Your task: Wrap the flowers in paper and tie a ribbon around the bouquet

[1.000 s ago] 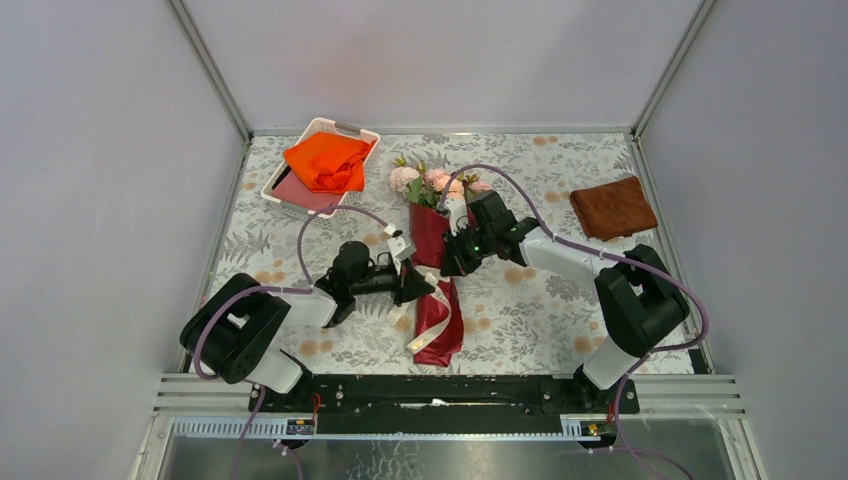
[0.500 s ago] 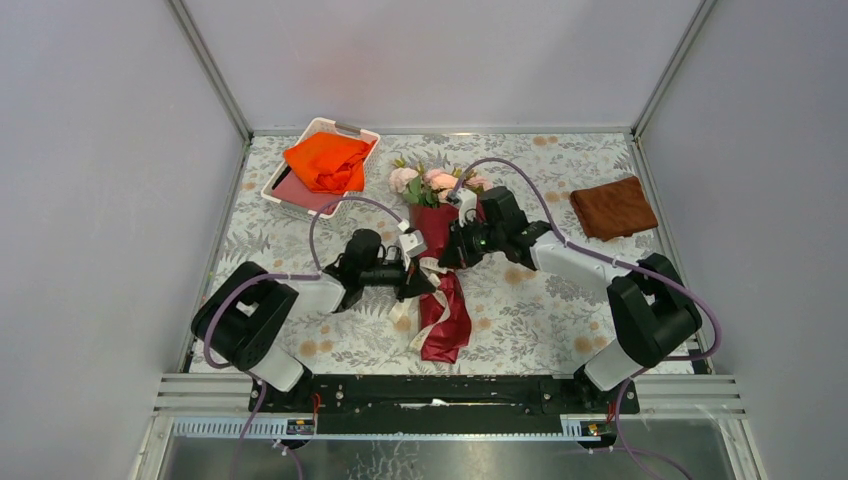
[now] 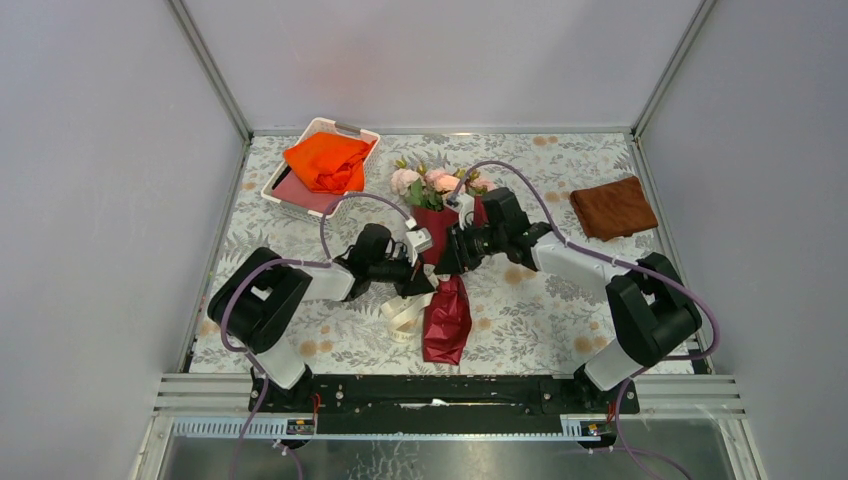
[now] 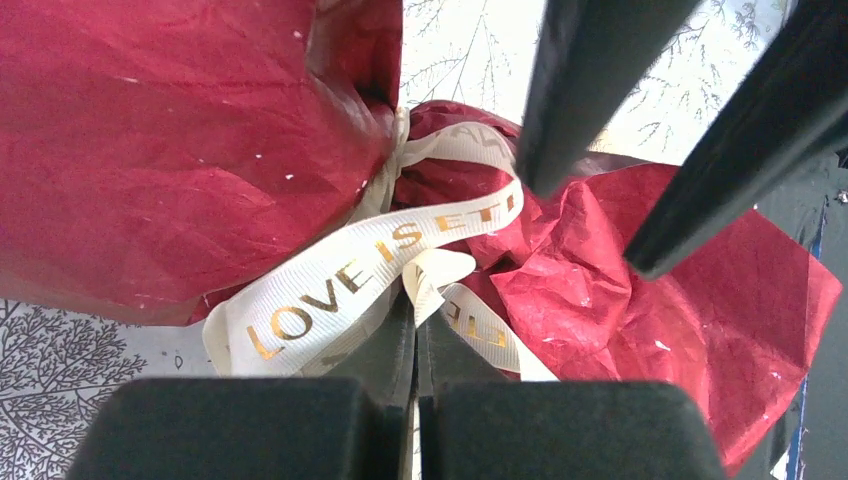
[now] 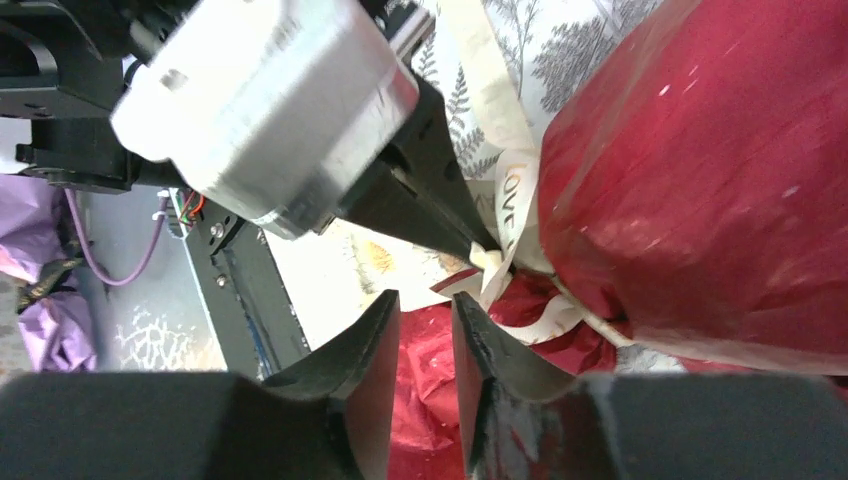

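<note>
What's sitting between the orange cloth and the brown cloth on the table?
The pink flowers, poking out of the red paper, lie between the orange cloth and the brown cloth. The top view shows this.

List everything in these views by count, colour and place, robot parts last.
flowers: one bunch, pale pink, table centre
paper: one sheet, dark red, around the stems
ribbon: one, cream, gold lettering, around the paper's waist
tray: one, white, far left
orange cloth: one, in the tray
brown cloth: one, far right
table: one, leaf-patterned
left gripper: one, black, shut on the ribbon
right gripper: one, black, open, by the ribbon
</note>
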Action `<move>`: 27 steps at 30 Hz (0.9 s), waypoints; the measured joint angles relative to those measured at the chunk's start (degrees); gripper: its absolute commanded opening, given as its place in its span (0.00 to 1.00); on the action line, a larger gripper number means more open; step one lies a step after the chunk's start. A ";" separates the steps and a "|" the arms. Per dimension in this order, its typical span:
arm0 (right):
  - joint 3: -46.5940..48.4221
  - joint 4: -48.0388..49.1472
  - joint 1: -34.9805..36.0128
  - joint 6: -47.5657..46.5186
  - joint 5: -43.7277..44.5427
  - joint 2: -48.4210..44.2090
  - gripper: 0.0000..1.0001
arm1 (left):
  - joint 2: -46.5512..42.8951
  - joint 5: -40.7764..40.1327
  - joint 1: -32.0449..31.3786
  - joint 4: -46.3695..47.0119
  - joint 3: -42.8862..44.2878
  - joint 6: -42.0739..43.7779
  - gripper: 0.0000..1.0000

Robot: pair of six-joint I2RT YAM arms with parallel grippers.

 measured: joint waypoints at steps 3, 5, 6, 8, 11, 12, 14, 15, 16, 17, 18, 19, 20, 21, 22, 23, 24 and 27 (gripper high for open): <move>3.28 -2.60 -0.57 -1.51 0.26 0.57 0.35 | 0.07 0.09 0.07 -1.29 0.37 0.90 0.00; 6.88 -4.94 -1.20 -2.99 0.98 1.46 0.27 | 0.07 0.07 0.09 -2.14 0.74 1.33 0.00; 8.68 -5.79 -1.42 -3.63 1.64 1.95 0.23 | 0.07 0.07 0.11 -2.27 0.81 1.36 0.00; 11.43 -6.80 -1.64 -4.81 3.02 2.97 0.15 | 0.07 0.09 0.33 -2.27 0.81 1.33 0.00; 14.10 -9.09 -1.73 -6.78 4.92 5.33 0.09 | 0.11 0.26 0.37 -2.29 0.81 1.36 0.00; 14.67 -9.97 -1.73 -7.26 5.16 6.23 0.08 | 0.20 0.26 0.37 -2.27 0.81 1.38 0.00; 15.98 -12.33 -1.70 -8.63 5.18 8.59 0.06 | 0.39 0.26 0.37 -2.29 0.81 1.51 0.00; 16.28 -13.29 -1.70 -9.38 5.18 9.57 0.06 | 0.46 0.26 0.37 -2.27 0.81 1.62 0.00; 16.31 -14.27 -1.64 -10.05 5.18 10.34 0.05 | 0.48 0.28 0.37 -2.27 0.81 1.73 0.00; 16.31 -15.58 -1.55 -10.64 5.11 10.84 0.05 | 0.48 0.28 0.37 -2.27 0.81 1.90 0.00; 16.28 -16.76 -1.51 -11.15 5.14 11.06 0.05 | 0.48 0.28 0.37 -2.27 0.81 2.01 0.00; 16.22 -17.66 -1.44 -11.65 5.16 11.10 0.05 | 0.48 0.28 0.37 -2.25 0.81 2.14 0.00; 16.22 -18.27 -1.38 -12.11 5.16 11.08 0.05 | 0.48 0.31 0.37 -2.25 0.81 2.27 0.00; 16.22 -18.53 -1.25 -12.57 5.25 11.08 0.05 | 0.48 0.31 0.37 -2.25 0.81 2.40 0.00; 16.22 -19.06 -1.05 -13.00 5.62 11.08 0.05 | 0.48 0.33 0.37 -2.25 0.81 2.51 0.00; 16.20 -19.43 -0.94 -13.29 5.90 11.08 0.05 | 0.48 0.35 0.37 -2.27 0.81 2.60 0.00; 16.20 -19.67 -0.74 -13.53 6.36 11.08 0.06 | 0.48 0.35 0.37 -2.27 0.81 2.78 0.00; 16.20 -19.98 0.04 -14.69 7.08 11.39 0.08 | 0.48 0.33 0.37 -2.45 0.81 3.45 0.00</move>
